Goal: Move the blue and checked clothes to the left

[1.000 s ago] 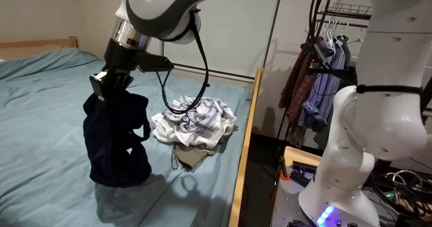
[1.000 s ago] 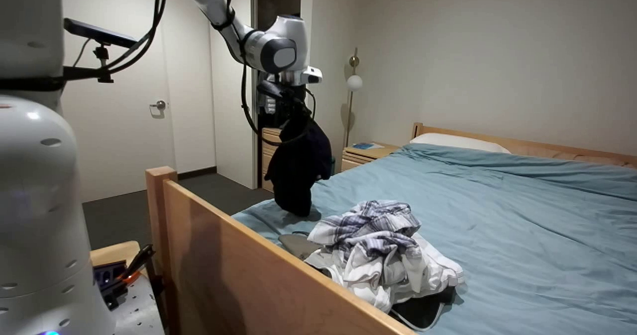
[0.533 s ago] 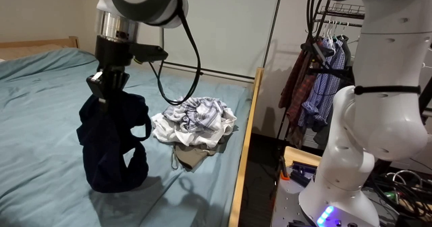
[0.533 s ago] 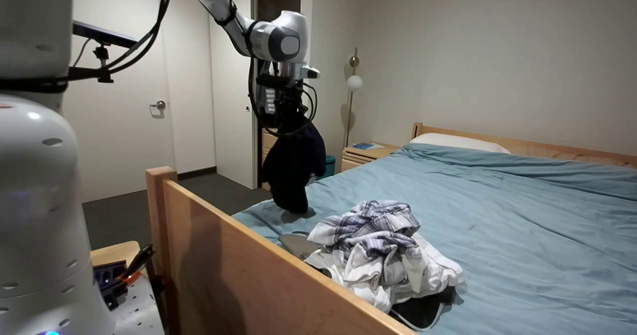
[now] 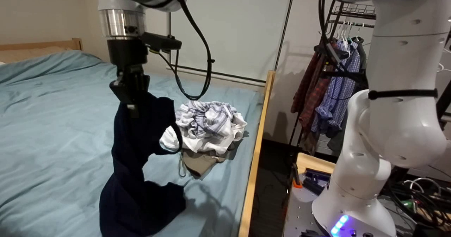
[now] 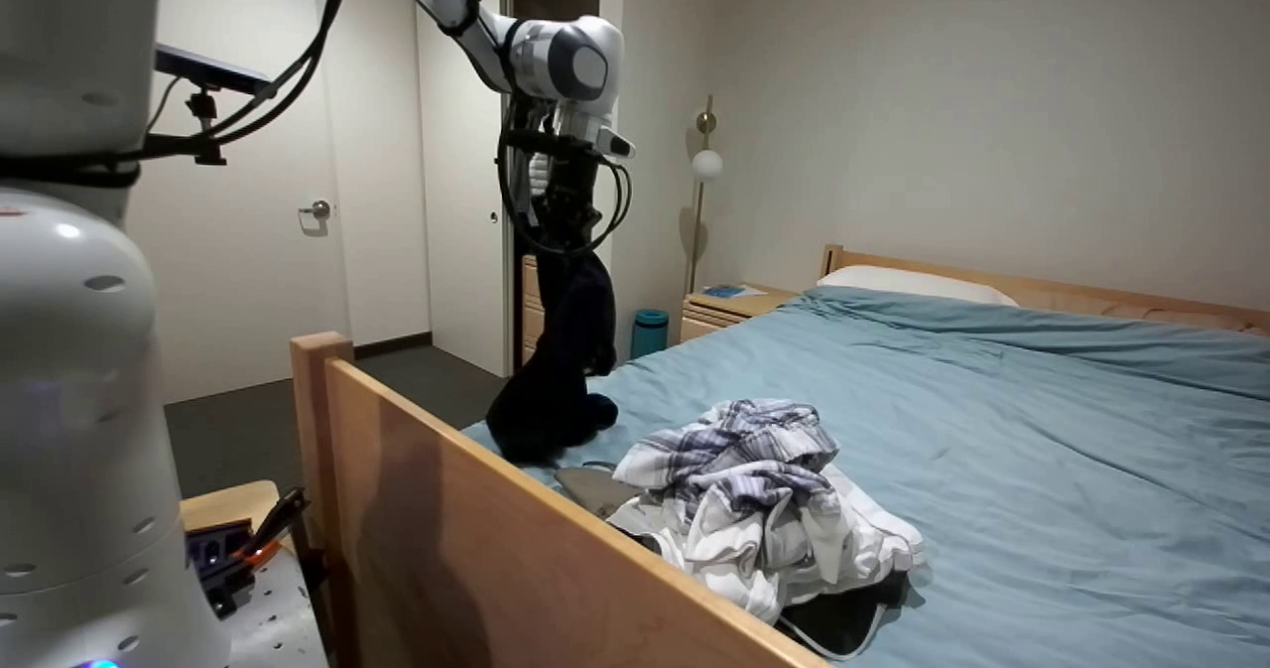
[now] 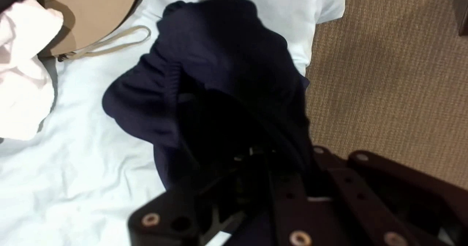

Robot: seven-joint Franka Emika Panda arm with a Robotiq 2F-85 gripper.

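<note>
Navy garment [image 5: 125,180] is hung from the end effector [image 5: 134,105], which is clamped on it, near but apart from the white clothes [image 6: 724,539]. Versus half a second ago, the end effector is shifted toward those clothes in an exterior view, and the bunched cloth is drawn out longer, lower end dropped; contact below cannot be told. Blue piece judged mid-transfer, not yet released. Checked garment [image 6: 744,450] is left unmoved atop the white clothes, so its turn is probably pending. On the blue-sheeted surface [image 6: 992,400] a tan item [image 7: 87,12] is partly covered. Door [image 6: 248,251], lamp [image 6: 706,164] and hung shirts [image 5: 334,99] are seen around.
</note>
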